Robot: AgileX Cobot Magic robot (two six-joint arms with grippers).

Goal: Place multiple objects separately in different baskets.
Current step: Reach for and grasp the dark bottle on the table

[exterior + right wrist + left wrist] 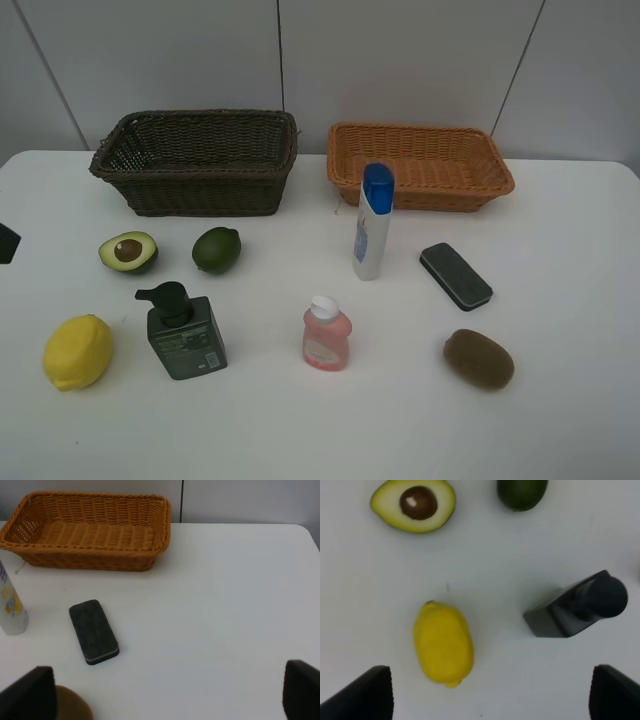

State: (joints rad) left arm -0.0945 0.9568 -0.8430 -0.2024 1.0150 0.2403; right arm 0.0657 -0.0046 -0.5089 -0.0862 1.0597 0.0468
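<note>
- Left gripper (492,695): jaws spread wide, nothing held. Yellow lemon (443,642) lies close by on the table (560,420), untouched.
- Right gripper (165,692): also spread, nothing held. Brown kiwi (72,705) sits just beside one fingertip, with the dark flat eraser block (93,631) further ahead.
- Back row: dark brown basket (195,185) left, orange-tan basket (420,195) right.
- On the table in front of the baskets: halved avocado (128,251), green lime (216,249), dark green pump bottle (183,333), pink bottle (326,336), white blue-capped bottle (372,225) upright.

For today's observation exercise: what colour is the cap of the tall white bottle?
Blue; the cap shows best in the exterior high view.
</note>
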